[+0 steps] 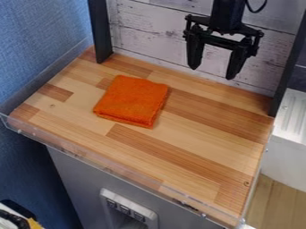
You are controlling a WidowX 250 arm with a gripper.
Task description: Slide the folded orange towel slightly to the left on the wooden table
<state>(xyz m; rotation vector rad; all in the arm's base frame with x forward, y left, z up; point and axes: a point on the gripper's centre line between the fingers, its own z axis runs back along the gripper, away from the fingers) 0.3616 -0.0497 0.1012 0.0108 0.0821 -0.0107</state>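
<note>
My gripper (211, 74) hangs at the upper right of the camera view, over the back part of the wooden surface. Its two fingers are spread wide apart, with nothing between them. An orange cloth (131, 101), folded into a rough square, lies flat on the wooden tabletop (197, 147), left of and below the gripper in the view. Gripper and cloth are apart.
A clear low rim (108, 166) runs along the tabletop's front edge. Dark upright posts (99, 31) stand at the back left and at the right. Behind is a whitish plank wall (152, 33). A white ridged unit (293, 114) stands beyond the right edge.
</note>
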